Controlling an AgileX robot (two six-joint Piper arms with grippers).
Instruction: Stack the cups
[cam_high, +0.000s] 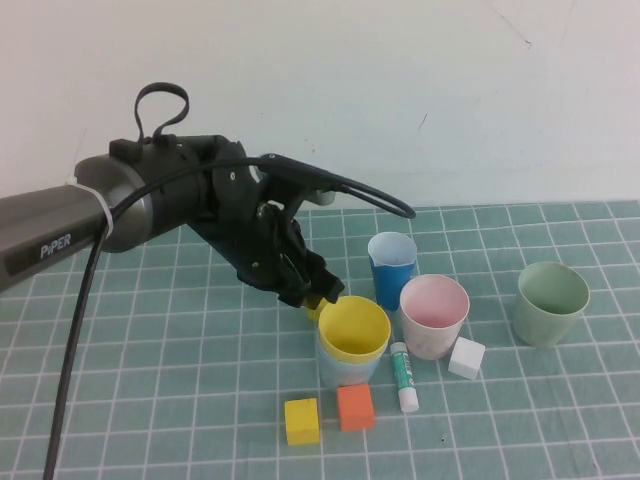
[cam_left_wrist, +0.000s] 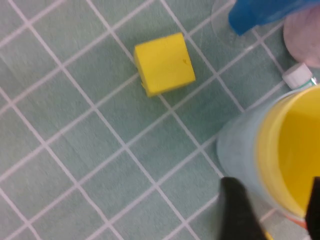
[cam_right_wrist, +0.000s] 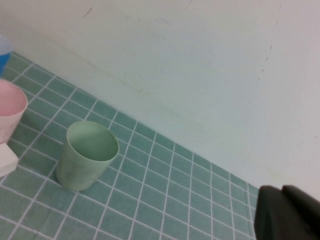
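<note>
A yellow cup (cam_high: 353, 328) sits nested inside a pale blue cup (cam_high: 343, 373) at the table's middle front. My left gripper (cam_high: 322, 293) is at the yellow cup's back left rim. In the left wrist view its fingers (cam_left_wrist: 240, 210) stand apart, one outside the pale blue cup (cam_left_wrist: 240, 145) and one over the yellow cup (cam_left_wrist: 295, 145); the left gripper (cam_left_wrist: 277, 210) is open. A blue cup (cam_high: 391, 262), a pink cup (cam_high: 433, 315) and a green cup (cam_high: 551, 302) stand upright to the right. My right gripper (cam_right_wrist: 287, 215) is shut and empty, off to the right of the green cup (cam_right_wrist: 87, 155).
A glue stick (cam_high: 405, 376) and a white block (cam_high: 466, 357) lie in front of the pink cup. An orange block (cam_high: 355, 407) and a yellow block (cam_high: 302, 420) sit before the nested cups. Another yellow block (cam_left_wrist: 164, 64) lies behind them under my left gripper.
</note>
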